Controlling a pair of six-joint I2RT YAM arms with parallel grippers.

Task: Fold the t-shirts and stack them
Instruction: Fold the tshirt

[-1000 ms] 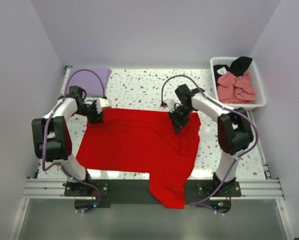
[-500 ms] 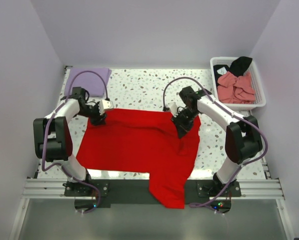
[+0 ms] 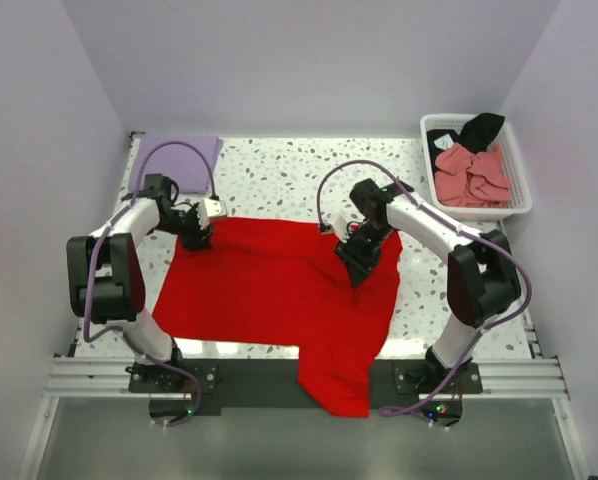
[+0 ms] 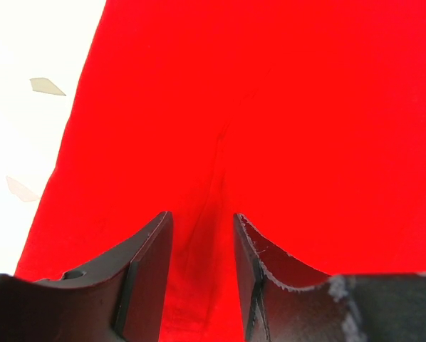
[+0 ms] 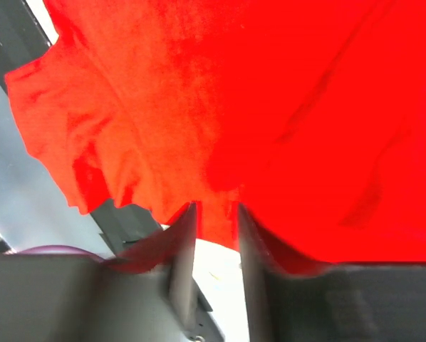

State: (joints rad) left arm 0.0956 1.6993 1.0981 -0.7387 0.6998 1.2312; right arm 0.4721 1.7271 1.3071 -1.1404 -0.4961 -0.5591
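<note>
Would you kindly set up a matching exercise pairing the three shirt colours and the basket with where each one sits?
1 red t-shirt
2 lavender t-shirt
3 salmon-pink t-shirt
4 white basket

A folded flat at the far left corner of the table
B crumpled inside the basket
C standing at the far right corner
D spread across the middle, partly hanging over the near edge

Pairs: 1-D, 2-A, 3-B, 4-C

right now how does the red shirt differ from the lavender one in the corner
The red t-shirt lies spread open, one part hanging over the near edge of the table; the lavender t-shirt lies folded flat in the far-left corner. The red one covers far more surface. Both are plain, single-coloured cloth.
</note>
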